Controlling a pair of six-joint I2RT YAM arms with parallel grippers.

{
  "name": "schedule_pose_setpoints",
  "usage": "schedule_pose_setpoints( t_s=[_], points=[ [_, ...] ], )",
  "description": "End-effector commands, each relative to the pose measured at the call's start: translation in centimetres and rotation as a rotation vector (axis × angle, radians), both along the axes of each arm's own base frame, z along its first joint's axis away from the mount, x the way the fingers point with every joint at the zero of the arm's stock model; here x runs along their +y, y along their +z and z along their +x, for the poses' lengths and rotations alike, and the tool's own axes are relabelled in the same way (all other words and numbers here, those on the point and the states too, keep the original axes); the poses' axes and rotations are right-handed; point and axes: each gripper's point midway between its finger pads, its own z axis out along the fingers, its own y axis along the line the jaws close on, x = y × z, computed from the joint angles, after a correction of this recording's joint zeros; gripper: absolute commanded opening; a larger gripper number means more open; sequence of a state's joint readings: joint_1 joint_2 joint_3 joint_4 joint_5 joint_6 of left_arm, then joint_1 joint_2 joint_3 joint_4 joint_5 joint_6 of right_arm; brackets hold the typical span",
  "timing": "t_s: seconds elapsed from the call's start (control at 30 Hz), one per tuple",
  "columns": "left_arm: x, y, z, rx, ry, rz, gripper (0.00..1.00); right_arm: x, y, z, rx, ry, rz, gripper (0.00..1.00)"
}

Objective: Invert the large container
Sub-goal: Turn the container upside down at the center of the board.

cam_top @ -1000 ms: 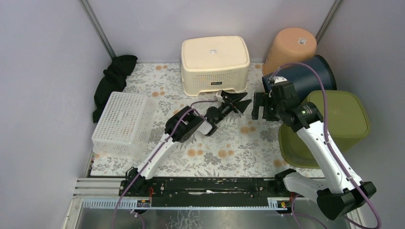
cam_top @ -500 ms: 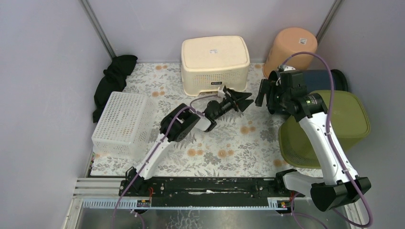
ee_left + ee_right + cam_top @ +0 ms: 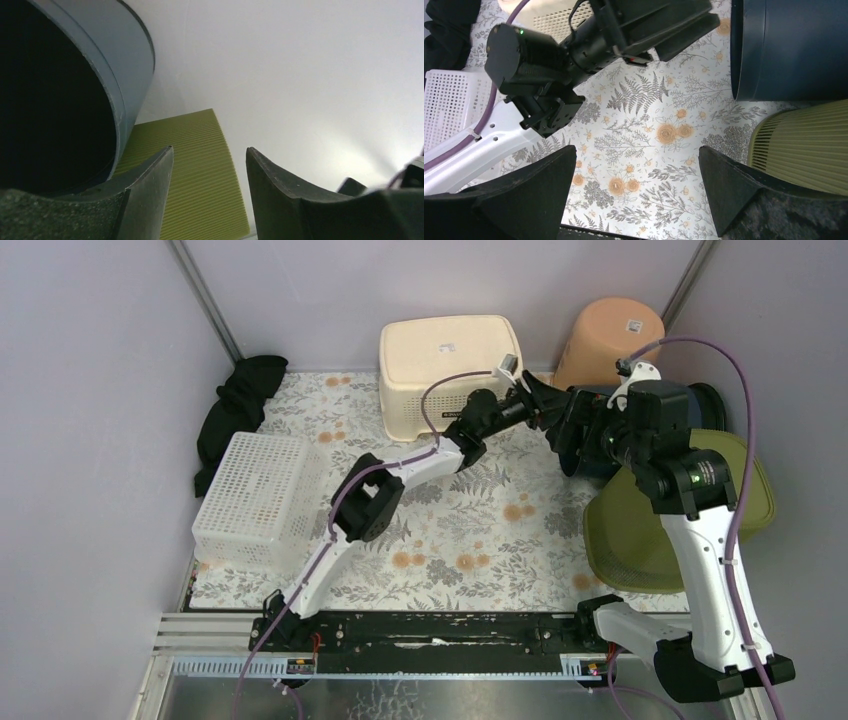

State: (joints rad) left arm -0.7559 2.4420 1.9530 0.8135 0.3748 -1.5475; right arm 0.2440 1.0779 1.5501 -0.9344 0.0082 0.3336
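Observation:
The dark blue bucket (image 3: 708,405) lies on its side at the back right, mostly hidden behind my right arm. Its open mouth fills the left of the left wrist view (image 3: 50,100). It rests against the ribbed green container (image 3: 630,540), which also shows in the left wrist view (image 3: 195,170). My left gripper (image 3: 545,405) is stretched out to the bucket's mouth, open and empty (image 3: 210,155), with one finger just below the rim. My right gripper (image 3: 572,445) hangs open and empty above the floral mat (image 3: 636,165), left of the bucket (image 3: 794,45).
An upturned cream tub (image 3: 450,365) stands at the back centre and an upturned peach bucket (image 3: 610,335) at the back right. A white lattice basket (image 3: 262,495) and a black cloth (image 3: 240,400) are on the left. Walls stand at the left, back and right.
My left arm has stretched far to the right and back, up to the blue bucket's mouth. My right arm has risen and shifted right. The blue bucket has slid right.

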Motion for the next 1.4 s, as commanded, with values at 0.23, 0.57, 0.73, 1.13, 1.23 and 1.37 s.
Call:
schedule_pose_setpoints(
  t_s=[0.23, 0.57, 0.73, 1.13, 1.23, 1.37],
  points=[
    [-3.7, -7.2, 1.4, 0.034, -0.012, 0.328, 0.64, 0.2, 0.9, -1.1, -0.01, 0.034, 0.008, 0.99],
    [-5.2, -6.9, 1.5, -0.038, 0.009, 0.311, 0.65, 0.9, 0.6, -0.6, -0.009, 0.058, 0.031, 0.99],
    [-6.6, -4.7, -0.3, -0.139, 0.013, 0.233, 0.67, 1.0, 0.2, -0.6, -0.005, 0.062, 0.035, 0.99],
    [-8.6, -5.3, -1.0, -0.208, 0.076, 0.209, 0.5, 1.2, -0.2, -0.7, -0.004, 0.072, 0.042, 0.99],
    [-8.3, -5.4, -0.7, -0.198, 0.1, 0.198, 0.31, 1.3, -0.4, -0.9, 0.001, 0.078, 0.043, 0.99],
    [-7.0, -5.4, -0.4, -0.18, 0.149, 0.204, 0.13, 1.3, -0.3, -1.1, -0.001, 0.084, 0.045, 0.99]
  ],
)
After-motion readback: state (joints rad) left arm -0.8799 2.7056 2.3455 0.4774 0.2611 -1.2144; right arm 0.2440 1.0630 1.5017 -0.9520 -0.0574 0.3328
